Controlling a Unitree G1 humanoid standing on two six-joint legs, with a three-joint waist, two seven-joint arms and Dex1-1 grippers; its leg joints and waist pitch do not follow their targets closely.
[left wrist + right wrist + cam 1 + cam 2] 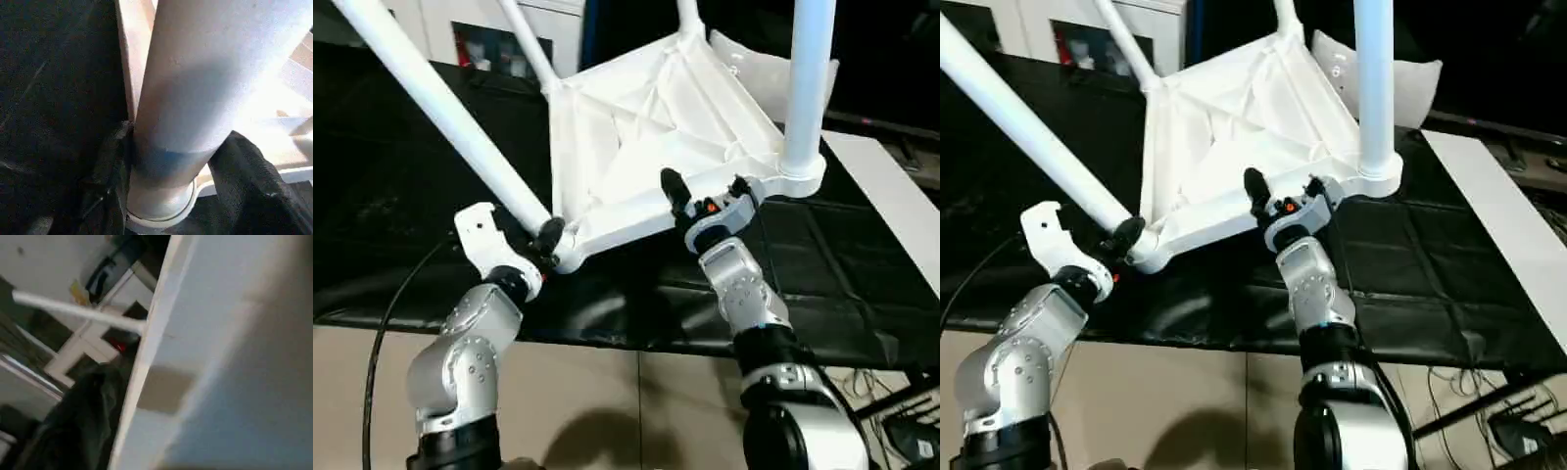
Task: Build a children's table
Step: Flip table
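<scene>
Four legs (450, 117) stood in the corner sockets (800, 176) of the upturned tabletop (646, 137) on the black mat (862, 264), the left gripper (546, 238) pinching one leg at its base, the right gripper (703, 191) spread across the tabletop's near edge.

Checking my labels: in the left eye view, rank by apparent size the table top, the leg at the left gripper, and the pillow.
1. Table top.
2. Leg held at the left gripper; nearness inflates it.
3. Pillow, mostly hidden.
</scene>
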